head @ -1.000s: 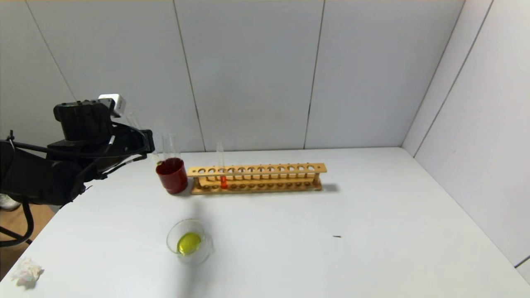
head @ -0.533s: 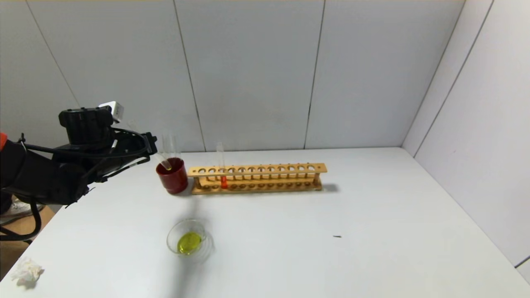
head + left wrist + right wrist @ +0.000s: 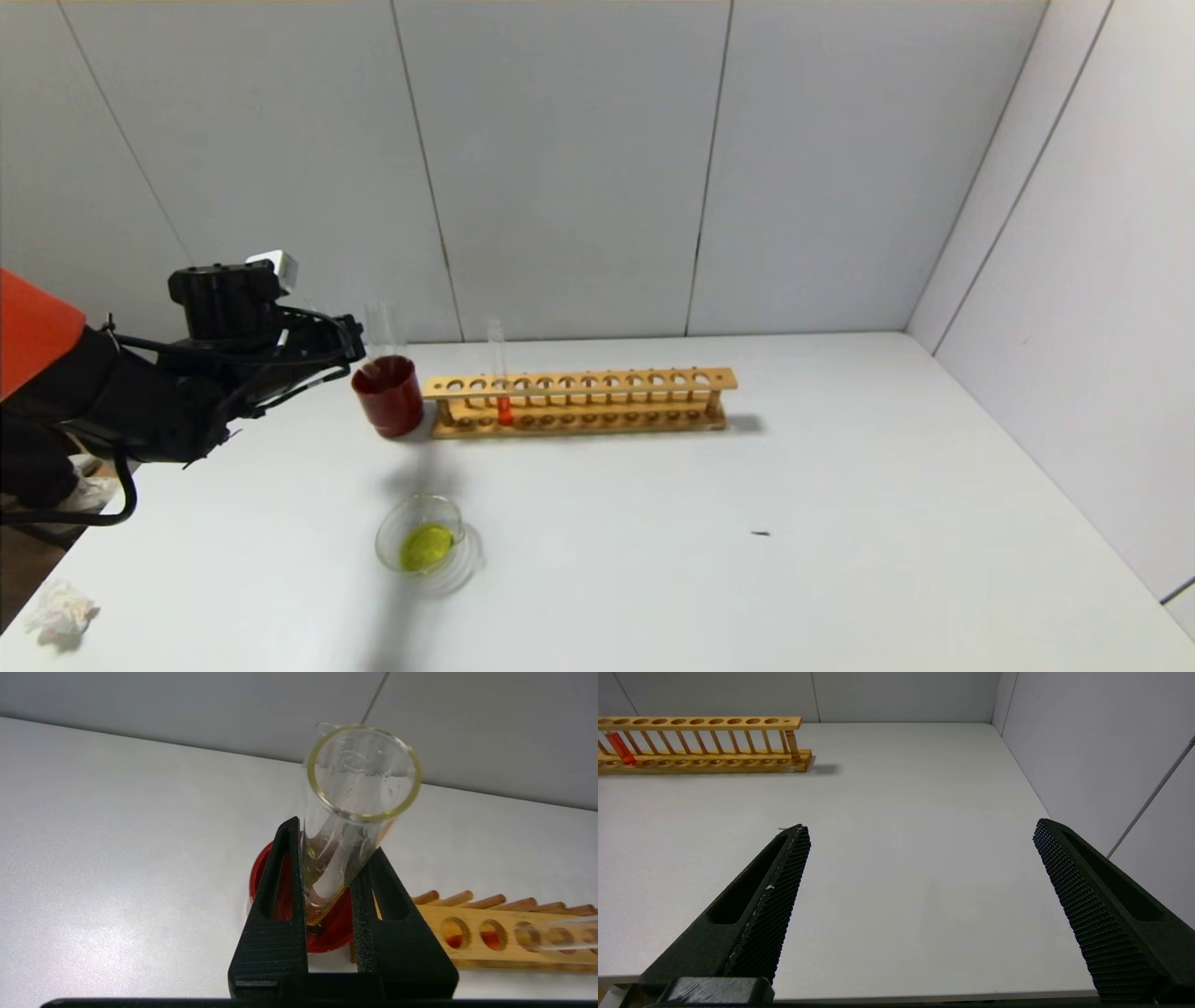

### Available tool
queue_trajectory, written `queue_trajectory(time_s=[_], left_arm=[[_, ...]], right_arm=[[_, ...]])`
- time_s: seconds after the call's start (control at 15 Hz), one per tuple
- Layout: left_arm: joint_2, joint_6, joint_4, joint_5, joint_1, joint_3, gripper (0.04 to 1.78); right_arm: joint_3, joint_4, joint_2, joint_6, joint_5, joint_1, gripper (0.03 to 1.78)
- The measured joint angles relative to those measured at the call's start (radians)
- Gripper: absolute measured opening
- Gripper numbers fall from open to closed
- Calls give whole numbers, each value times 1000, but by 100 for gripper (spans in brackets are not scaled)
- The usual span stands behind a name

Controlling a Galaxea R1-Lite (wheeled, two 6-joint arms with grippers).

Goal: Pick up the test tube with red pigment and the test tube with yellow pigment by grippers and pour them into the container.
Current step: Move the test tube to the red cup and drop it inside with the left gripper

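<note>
Yellow-pigment test tube (image 3: 348, 826), emptied, sits clenched in our left gripper (image 3: 329, 896) over the red cup (image 3: 387, 397) near the counter's back-left edge. Rightward, the red tube (image 3: 499, 378) waits racked. Our right gripper (image 3: 920, 905) hangs released. Releasing off-centre could tip the cup.

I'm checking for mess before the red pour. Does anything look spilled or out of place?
No spill shows. A crumpled white tissue lies at the table's near left corner.
</note>
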Motion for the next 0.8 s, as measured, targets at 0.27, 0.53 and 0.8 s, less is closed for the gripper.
queue_trajectory(time_s=[0.27, 0.53, 0.8], left_arm=[[47, 0, -2, -1, 3, -14, 32], [73, 1, -4, -1, 4, -17, 47], [75, 4, -5, 0, -3, -13, 101]], right_arm=[[0, 0, 0, 0, 0, 0, 175], [0, 0, 0, 0, 1, -1, 175], [0, 0, 0, 0, 0, 0, 175]])
